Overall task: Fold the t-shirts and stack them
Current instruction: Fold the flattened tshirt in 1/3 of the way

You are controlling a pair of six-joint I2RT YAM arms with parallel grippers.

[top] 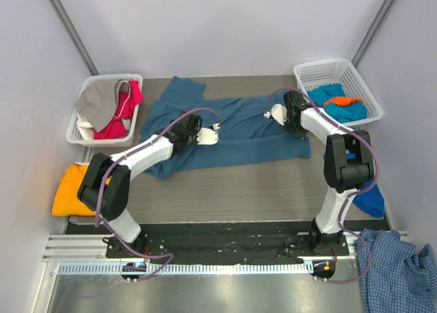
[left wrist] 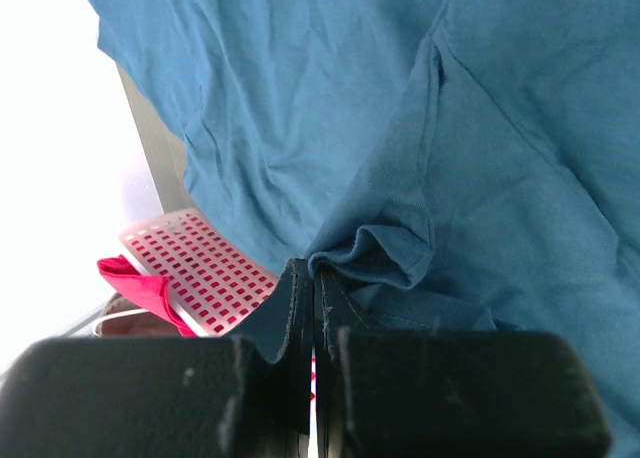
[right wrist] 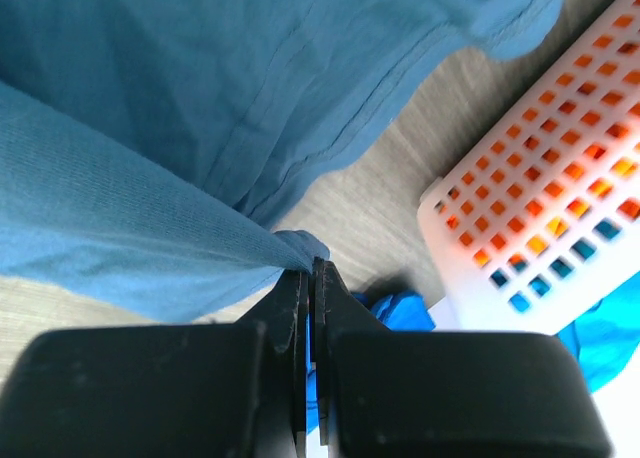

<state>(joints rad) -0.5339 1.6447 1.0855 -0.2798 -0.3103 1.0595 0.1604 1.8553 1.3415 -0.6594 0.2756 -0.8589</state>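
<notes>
Grey table (top: 239, 183) carries teal t-shirt (top: 246, 132) and, seemingly, white baskets (top: 72, 131) (top: 366, 89)

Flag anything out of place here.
An orange t-shirt hangs over the left edge of the table, a checked shirt sprawls at the near right corner, and the dark teal t-shirt lies skewed and rumpled.

Teal-blue t-shirt (top: 246, 137) (plain, unpatterned)
</notes>
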